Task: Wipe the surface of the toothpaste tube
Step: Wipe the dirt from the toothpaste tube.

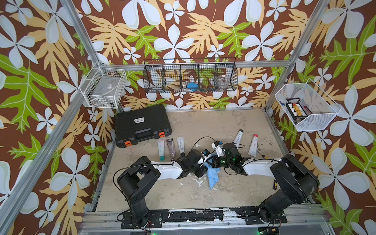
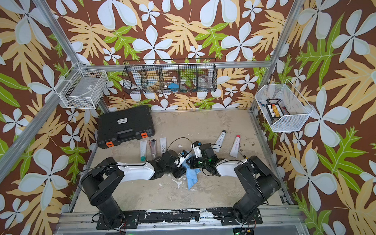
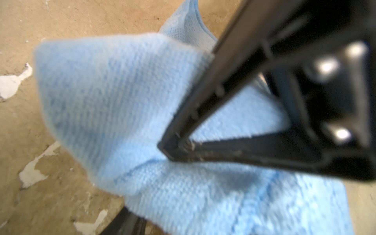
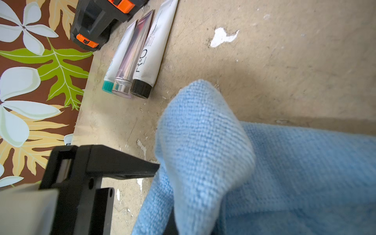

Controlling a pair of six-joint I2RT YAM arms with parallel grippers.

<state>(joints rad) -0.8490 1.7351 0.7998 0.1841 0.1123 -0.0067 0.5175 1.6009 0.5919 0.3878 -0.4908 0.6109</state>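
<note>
Beige chipped tabletop (image 1: 204,126), blue cloth (image 1: 212,175), floral wallpaper walls (image 1: 180,36), aluminium frame (image 1: 262,64)

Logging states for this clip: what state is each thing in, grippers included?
Blue microfibre cloth: bunched, pinched by right gripper.
Right gripper: shut on cloth.
Left gripper: beside the cloth, state unclear.
Black plastic case with orange latches: closed.
Three toothpaste tubes by the case: capped, flat.
Two tubes apart from those: capped, flat.

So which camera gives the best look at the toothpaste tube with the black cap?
The right wrist view: the black-capped tube lies close and sharp there, with its large lettering and ribbed cap plain to see. In both top views it is small and its print is barely legible. The left wrist view does not show it.
</note>
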